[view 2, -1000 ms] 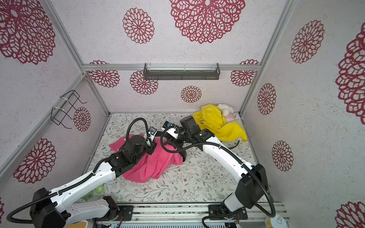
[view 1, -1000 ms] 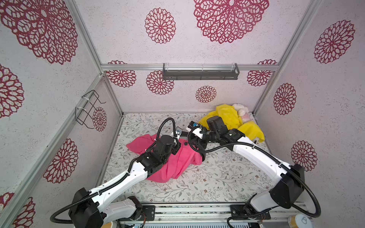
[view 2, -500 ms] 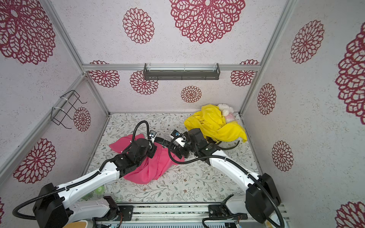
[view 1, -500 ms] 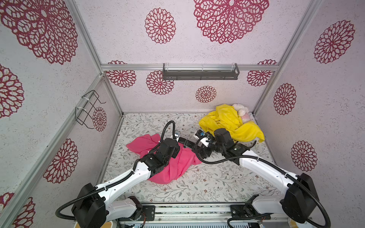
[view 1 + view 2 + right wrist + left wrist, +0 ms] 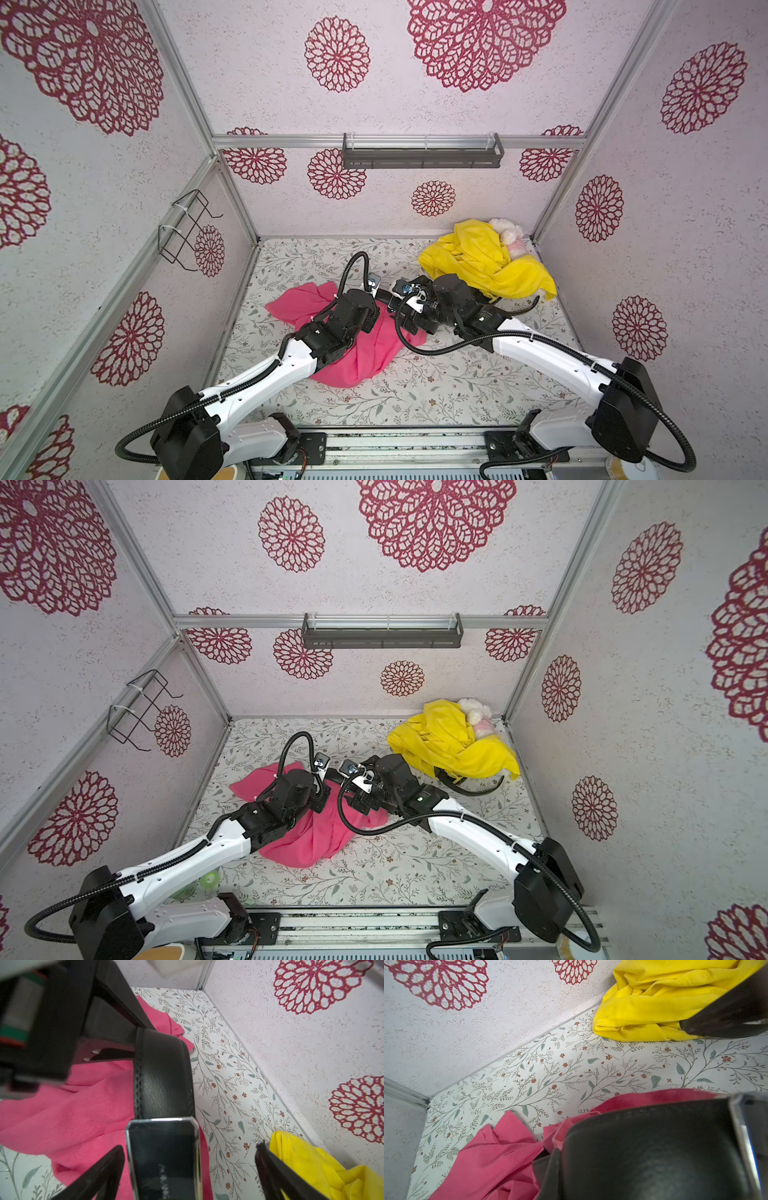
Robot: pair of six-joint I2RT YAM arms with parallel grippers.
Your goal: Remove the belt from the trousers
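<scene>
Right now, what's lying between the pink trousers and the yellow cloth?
Nothing: the left wrist view shows only bare floral tabletop between the pink trousers and the yellow cloth.

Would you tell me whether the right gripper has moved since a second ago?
Yes: the right gripper has drawn away from the back wall, toward the near edge of the table.

Trousers lie left of centre — belt over them, heaped garment behind, right.

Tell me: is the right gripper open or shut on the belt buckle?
Open: in the right wrist view the right gripper has its fingers spread wide, with the belt buckle between them.
</scene>
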